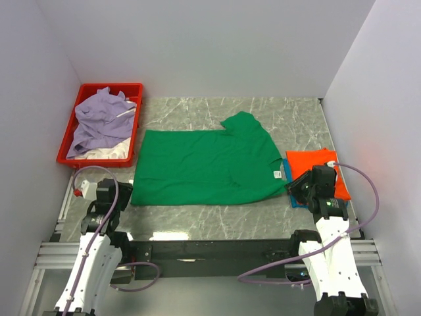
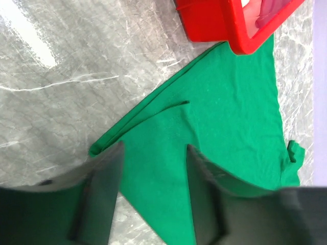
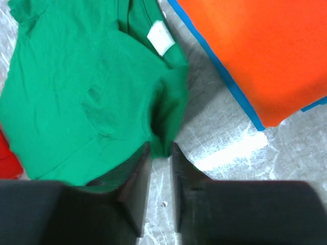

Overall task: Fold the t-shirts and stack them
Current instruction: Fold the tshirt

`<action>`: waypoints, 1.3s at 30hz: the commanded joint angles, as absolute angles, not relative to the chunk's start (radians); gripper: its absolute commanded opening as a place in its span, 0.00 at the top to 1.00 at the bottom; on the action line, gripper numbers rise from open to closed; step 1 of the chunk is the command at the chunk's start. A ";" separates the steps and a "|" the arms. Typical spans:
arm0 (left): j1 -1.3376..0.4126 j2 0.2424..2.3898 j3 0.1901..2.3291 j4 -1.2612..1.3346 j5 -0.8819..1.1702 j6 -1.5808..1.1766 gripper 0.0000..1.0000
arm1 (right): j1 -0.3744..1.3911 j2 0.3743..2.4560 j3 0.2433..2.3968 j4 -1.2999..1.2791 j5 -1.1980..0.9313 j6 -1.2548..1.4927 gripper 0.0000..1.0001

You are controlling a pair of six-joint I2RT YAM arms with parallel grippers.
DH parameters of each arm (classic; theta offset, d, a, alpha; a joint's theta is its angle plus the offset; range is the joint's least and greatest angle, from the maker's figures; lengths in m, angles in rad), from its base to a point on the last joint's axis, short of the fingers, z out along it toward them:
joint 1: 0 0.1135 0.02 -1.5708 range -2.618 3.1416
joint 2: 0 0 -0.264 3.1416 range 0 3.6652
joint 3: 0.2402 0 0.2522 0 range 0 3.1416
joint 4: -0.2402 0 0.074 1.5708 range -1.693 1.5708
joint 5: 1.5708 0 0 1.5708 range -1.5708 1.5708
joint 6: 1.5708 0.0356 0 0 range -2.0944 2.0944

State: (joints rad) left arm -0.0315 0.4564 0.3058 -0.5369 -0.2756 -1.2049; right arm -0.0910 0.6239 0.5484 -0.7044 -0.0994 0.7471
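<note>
The bright green t-shirt (image 1: 204, 164) lies spread flat mid-table, also in the left wrist view (image 2: 230, 117) and the right wrist view (image 3: 76, 76). My left gripper (image 1: 118, 192) is open, its jaws (image 2: 153, 161) straddling the shirt's near-left corner without holding it. My right gripper (image 1: 296, 186) is slightly open at the shirt's near-right edge (image 3: 161, 148), and a fold of cloth bunches near the fingertips. A folded orange t-shirt (image 1: 316, 161) lies on a folded blue one (image 1: 287, 172) at the right. A lavender t-shirt (image 1: 102, 118) and a white one (image 1: 105, 153) lie crumpled in the tray.
The red plastic tray (image 1: 69, 138) stands at the back left, its corner close to the green shirt (image 2: 204, 25). The orange and blue stack (image 3: 260, 51) lies just right of my right gripper. White walls close in on both sides and the back.
</note>
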 commanded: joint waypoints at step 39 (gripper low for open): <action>-0.187 1.972 1.558 -0.429 -0.534 -0.786 0.61 | 0.078 1.752 1.459 -0.331 -0.143 0.538 0.48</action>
State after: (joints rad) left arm -0.1848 1.9190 1.4536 -0.3962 -0.4858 -0.8474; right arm 0.0700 1.7023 1.3869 -0.3489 -0.1509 0.5735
